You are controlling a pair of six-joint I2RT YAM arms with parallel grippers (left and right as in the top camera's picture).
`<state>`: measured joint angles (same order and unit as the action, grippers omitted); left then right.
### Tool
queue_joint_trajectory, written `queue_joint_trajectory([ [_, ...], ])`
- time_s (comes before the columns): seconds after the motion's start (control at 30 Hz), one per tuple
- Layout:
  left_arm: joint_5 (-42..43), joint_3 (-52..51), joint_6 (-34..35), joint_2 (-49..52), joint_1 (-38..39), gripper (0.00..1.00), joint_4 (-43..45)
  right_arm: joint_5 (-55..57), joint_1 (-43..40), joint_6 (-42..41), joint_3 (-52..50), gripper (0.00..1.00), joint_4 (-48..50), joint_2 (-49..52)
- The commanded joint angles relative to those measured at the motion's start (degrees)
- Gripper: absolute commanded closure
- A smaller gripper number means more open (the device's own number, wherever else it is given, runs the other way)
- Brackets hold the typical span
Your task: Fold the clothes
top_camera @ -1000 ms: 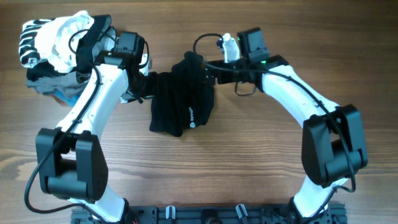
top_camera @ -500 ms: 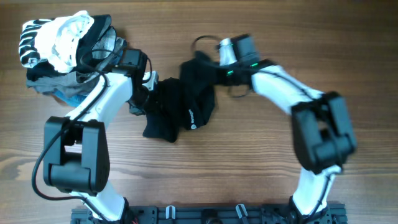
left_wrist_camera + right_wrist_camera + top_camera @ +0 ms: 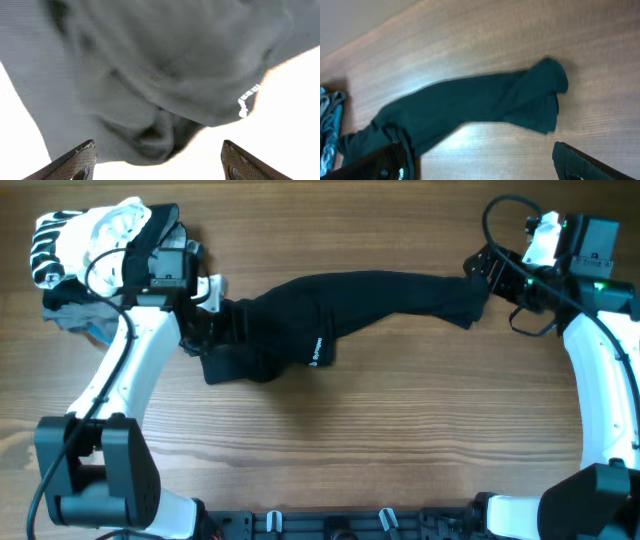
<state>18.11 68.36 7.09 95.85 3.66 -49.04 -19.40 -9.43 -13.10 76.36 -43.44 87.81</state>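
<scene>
**A:** What is seen nearest the cameras?

**B:** The left gripper [image 3: 156, 157] is shown with its fingers spread wide at the bunched end of the black garment [image 3: 380, 290]. Nothing is gripped. The right gripper [image 3: 480, 160] is likewise wide open and empty, and the garment's narrow end lies ahead of it.

**A:** And the garment itself?

**B:** It is laid in a long band across the wooden table [image 3: 400, 430]. It is crumpled at the left, where a small white logo [image 3: 313, 350] shows, and tapers to the right. Spreading is judged to be the step in hand, and no fold is made yet. Next, the crumpled end would need to be gripped and flattened.

**A:** Beyond that?

**B:** A pile of other clothes [image 3: 90, 250] is heaped at the far left corner. No more of the room is shown.
</scene>
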Motion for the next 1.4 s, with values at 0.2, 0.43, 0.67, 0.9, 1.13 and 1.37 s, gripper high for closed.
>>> queue_joint_trajectory([
  [0.2, 2.3, -5.9, 8.8, 6.3, 20.2, 0.23, 13.8, 0.5, 0.2, 1.0, -0.2, 0.02, -5.5, 6.7],
  [0.43, 3.8, -5.8, 13.3, 14.0, 23.0, 0.83, 21.0, 0.8, 0.2, 1.1, -0.2, 0.01, -3.5, 6.8],
  [0.67, 2.0, 4.2, 10.9, -2.7, 9.5, 0.96, -2.4, 1.5, 0.3, 4.5, -0.2, 0.04, -2.2, 15.1],
  [0.9, -5.9, 4.2, 9.9, -25.3, 3.2, 0.96, -8.3, -2.0, 0.5, 5.4, -0.3, 0.2, -2.4, 19.7],
  [1.13, -16.4, 4.2, 12.9, -31.0, 3.2, 0.96, -17.8, -3.1, 0.6, 5.7, -0.3, 0.41, -1.0, 19.7],
  [1.37, -12.7, 4.2, 12.9, -30.7, 3.3, 0.8, -17.4, 13.6, 2.8, -6.9, -6.9, 0.76, -2.4, 19.8],
])
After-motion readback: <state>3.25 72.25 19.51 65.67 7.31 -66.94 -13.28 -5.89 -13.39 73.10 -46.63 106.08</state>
